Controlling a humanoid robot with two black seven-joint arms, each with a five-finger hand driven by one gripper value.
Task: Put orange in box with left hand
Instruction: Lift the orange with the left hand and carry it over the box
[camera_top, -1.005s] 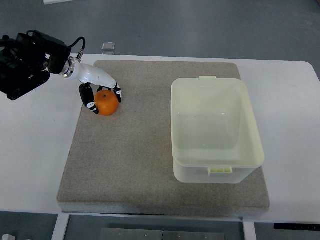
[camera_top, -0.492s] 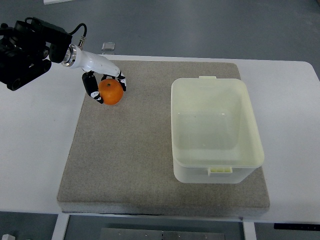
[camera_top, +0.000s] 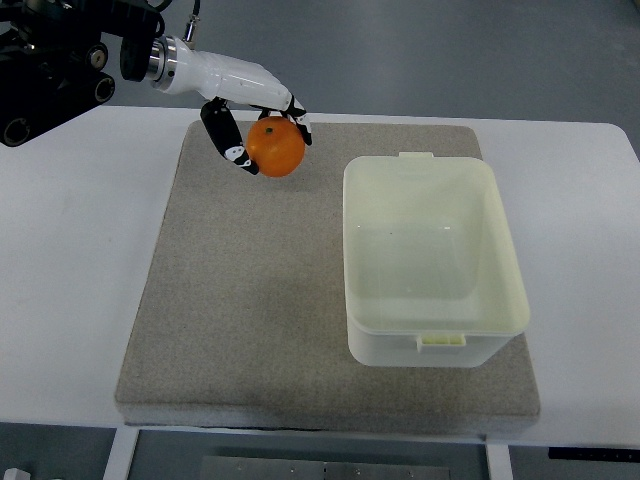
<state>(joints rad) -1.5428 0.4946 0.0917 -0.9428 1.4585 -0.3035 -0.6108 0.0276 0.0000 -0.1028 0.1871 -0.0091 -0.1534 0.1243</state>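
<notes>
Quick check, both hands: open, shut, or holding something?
Left hand: shut on the orange, fingers wrapped around it.
Right hand: not in view.

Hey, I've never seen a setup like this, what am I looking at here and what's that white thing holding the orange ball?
One camera looks steeply down on a white table from the robot's side. The black and white limb from the left is the robot's left hand; its fingers grip an orange. On the table lies a grey mat, and on it stands an empty pale yellow box, open on top. The right arm is not in view.
</notes>
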